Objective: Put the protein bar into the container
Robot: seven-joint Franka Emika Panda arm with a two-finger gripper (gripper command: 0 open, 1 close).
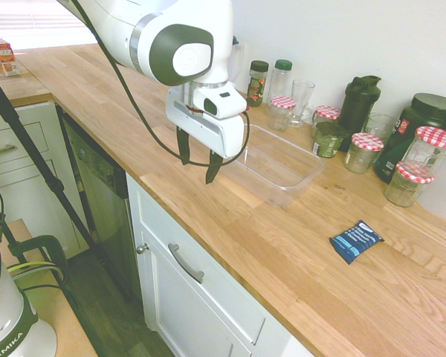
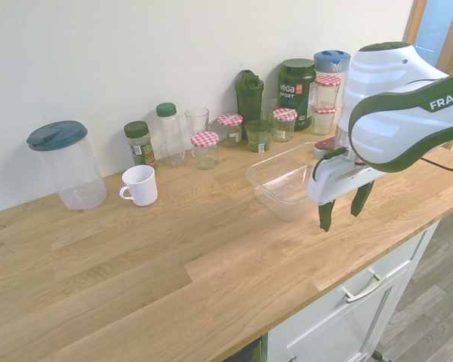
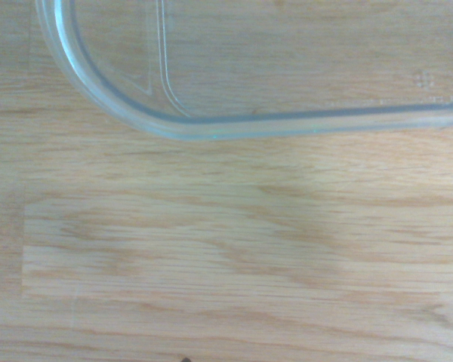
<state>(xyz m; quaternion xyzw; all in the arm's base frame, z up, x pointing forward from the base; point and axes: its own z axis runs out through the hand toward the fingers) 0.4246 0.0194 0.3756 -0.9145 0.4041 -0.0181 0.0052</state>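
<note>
Presumably pre-grasp: 2-finger gripper (image 1: 200,161), upper centre—jaws apart, unladen—ready for the clear tub beside it.

Robot arm's hand (image 1: 198,169) pts down w/ fingers (image 1: 214,168) spread apart & nothing btwn.

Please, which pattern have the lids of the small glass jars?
Red-and-white checks, best seen in the second exterior view.

- first exterior view, lower left: "emika" on the arm's white base (image 1: 13,327)
- second exterior view, right edge: "frank", cut off, on the arm (image 2: 408,113)
- second exterior view, upper right: "vega sport" on the dark tub (image 2: 296,94)
</note>
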